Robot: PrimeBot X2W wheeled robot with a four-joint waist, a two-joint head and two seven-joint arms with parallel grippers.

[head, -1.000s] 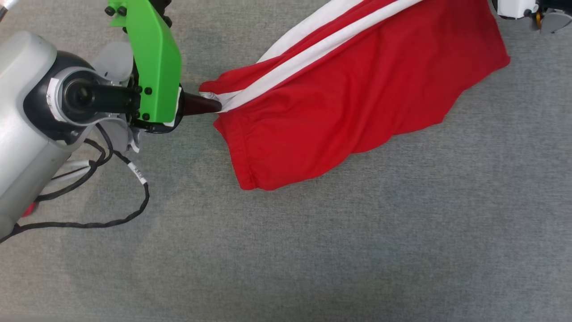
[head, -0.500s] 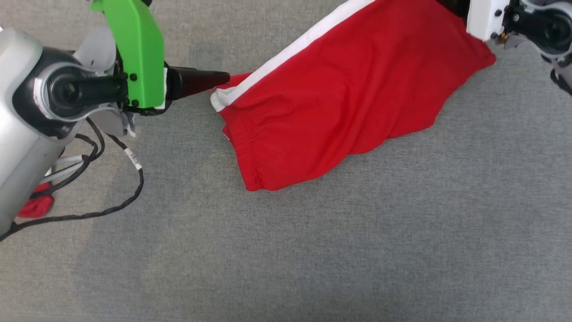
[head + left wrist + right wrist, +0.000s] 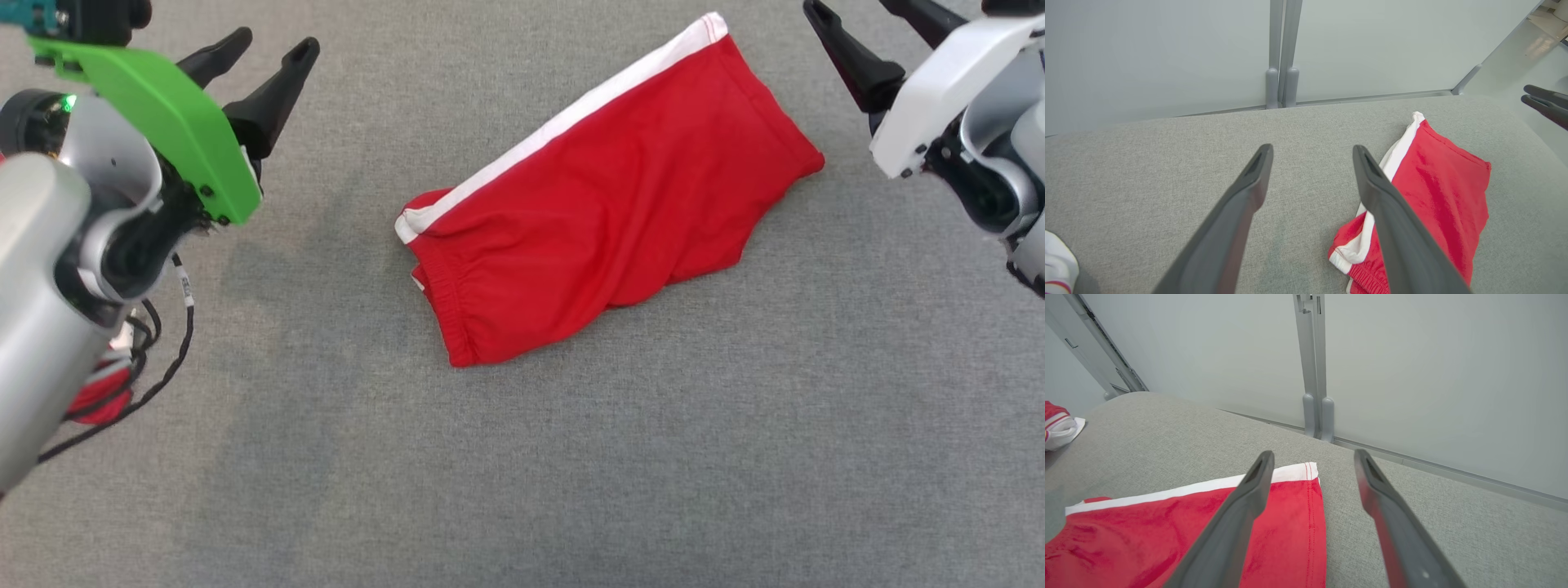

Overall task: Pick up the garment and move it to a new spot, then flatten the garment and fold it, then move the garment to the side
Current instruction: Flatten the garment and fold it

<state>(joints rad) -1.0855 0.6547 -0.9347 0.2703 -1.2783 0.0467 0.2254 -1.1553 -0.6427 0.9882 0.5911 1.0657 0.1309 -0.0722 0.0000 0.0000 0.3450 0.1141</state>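
Garment (image 3: pixel 604 204): red shorts, one item, lying on the grey bench (image 3: pixel 571 490) about mid-way between my two tools and held by neither.

Long axis: diagonal in my head view, running from near-left to far-right.
- Near-left end: gathered elastic waistband (image 3: pixel 445 302), facing the robot's left.
- Far-right end: stitched leg hem (image 3: pixel 771 106), pointing toward the right tool.
- Far edge: white stripe (image 3: pixel 563 122), straight along the whole length.
- Near edge: wavy, with soft wrinkles across the red cloth; not fully smooth.

Left tool (image 3: pixel 275 42): fingers spread wide, nothing between them, hanging above bare bench well to the left of the waistband.

Right tool (image 3: pixel 1313 455): fingers likewise parted and empty. I see it above the hem corner, with bench cloth showing in the gap.

Other entries:
- Black cable (image 3: pixel 167 359) trailing from the left arm.
- Small red-and-white cloth bundle (image 3: pixel 1057 424) at the bench's left end, well apart from the shorts.
- Pale panelled wall (image 3: pixel 1167 53) behind the bench's far edge.
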